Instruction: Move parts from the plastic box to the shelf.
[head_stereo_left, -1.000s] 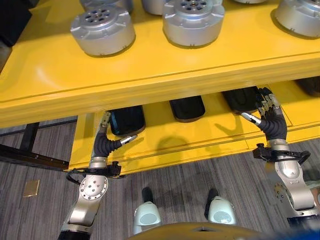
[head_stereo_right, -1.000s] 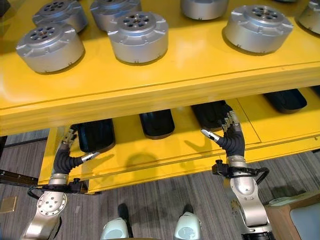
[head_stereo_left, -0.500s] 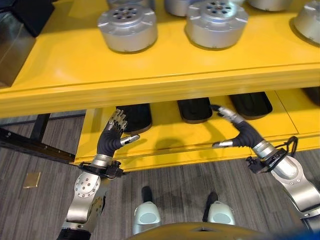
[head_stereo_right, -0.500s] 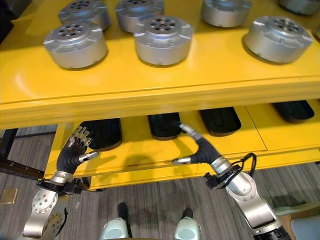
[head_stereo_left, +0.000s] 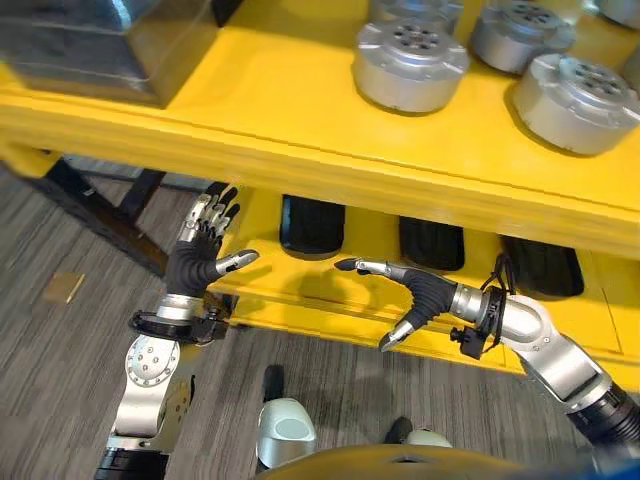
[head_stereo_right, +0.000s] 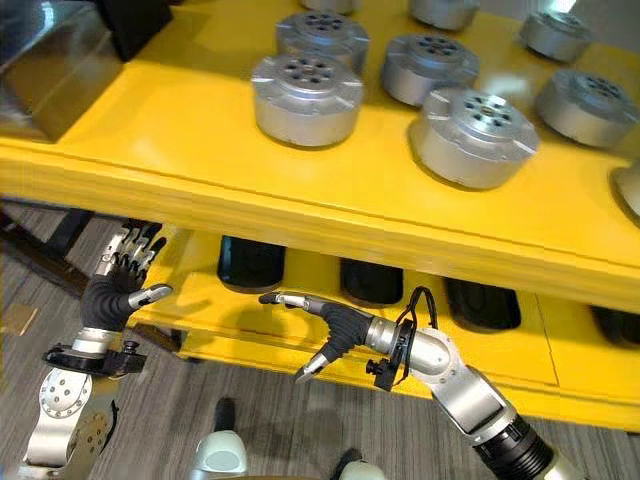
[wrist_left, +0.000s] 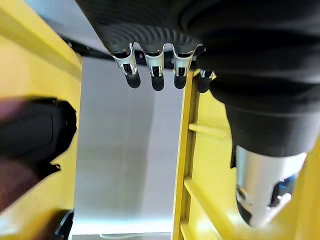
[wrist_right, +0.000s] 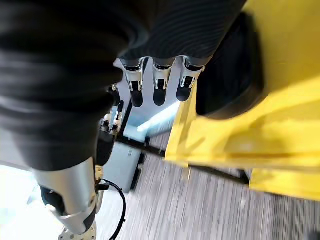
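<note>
Yellow metal shelf (head_stereo_left: 250, 120) with round silver parts (head_stereo_right: 305, 84) sitting in a group on its top level, and dark oblong trays (head_stereo_left: 312, 225) on the level beneath. Both hands hover empty in front of the lower level. The left robot hand (head_stereo_left: 200, 250) points upward, fingers straight and spread, holding nothing. The right robot hand (head_stereo_left: 405, 295) reaches sideways across the lower edge — fingers extended, thumb apart, also holding nothing. A dark plastic box (head_stereo_left: 110, 45) sits at the shelf's far left. The likely step is turning toward it to fetch another part. To do this well, draw both hands clear of the shelf edge first — then turn.
</note>
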